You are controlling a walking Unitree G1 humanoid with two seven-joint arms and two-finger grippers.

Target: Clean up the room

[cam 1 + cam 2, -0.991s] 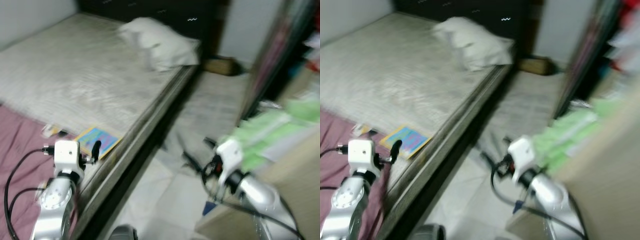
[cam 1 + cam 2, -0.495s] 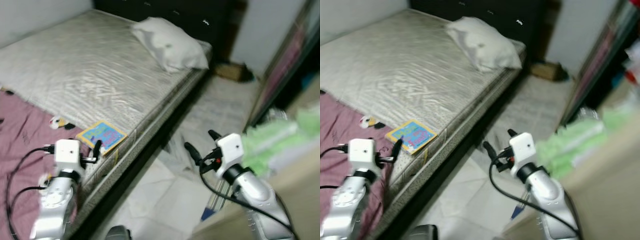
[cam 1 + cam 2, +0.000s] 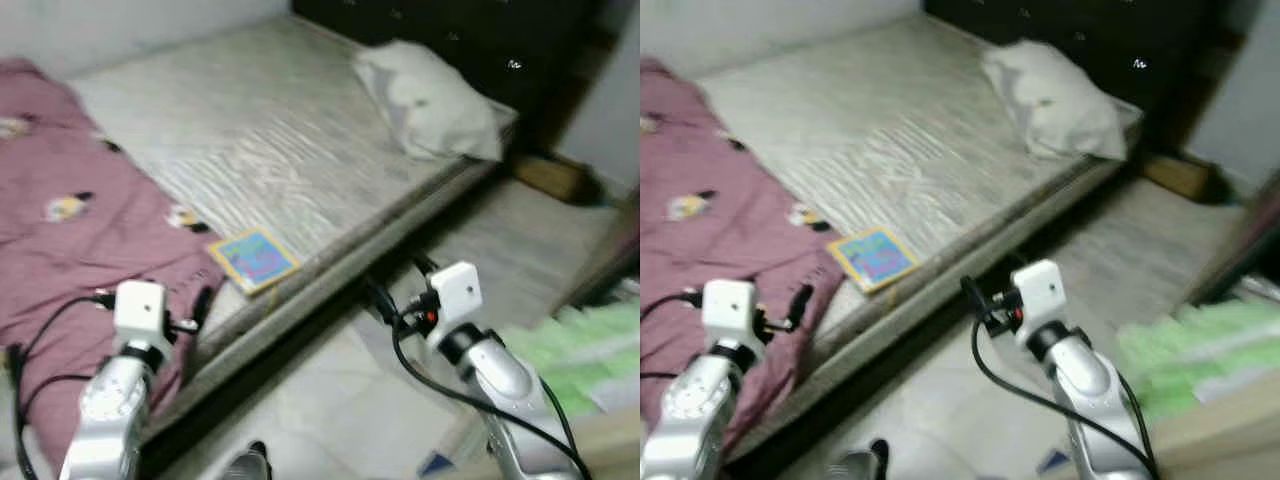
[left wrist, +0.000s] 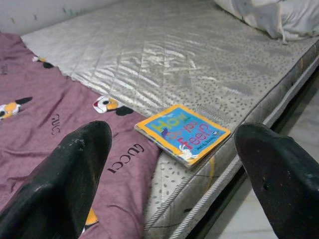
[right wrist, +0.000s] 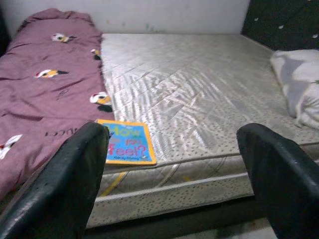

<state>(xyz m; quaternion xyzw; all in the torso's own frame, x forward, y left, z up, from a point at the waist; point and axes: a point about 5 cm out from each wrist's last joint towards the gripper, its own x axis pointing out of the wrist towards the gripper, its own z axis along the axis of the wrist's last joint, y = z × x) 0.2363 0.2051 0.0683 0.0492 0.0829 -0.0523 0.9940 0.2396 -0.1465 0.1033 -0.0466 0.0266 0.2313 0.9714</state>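
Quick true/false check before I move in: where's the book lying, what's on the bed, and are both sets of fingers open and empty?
1. The book lies on the floor. False: it lies on the mattress near its edge.
2. The book lies beside the purple blanket. True.
3. The pillow is on the blanket. False: it lies on the bare mattress by the dark headboard.
4. The left gripper and right gripper are both open and empty. True.

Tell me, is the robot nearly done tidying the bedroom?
Not nearly. Nothing looks tidied yet. The colourful picture book lies at the mattress edge, and the crumpled maroon blanket is unmade. Both the left gripper and right gripper are open and empty, facing the book.
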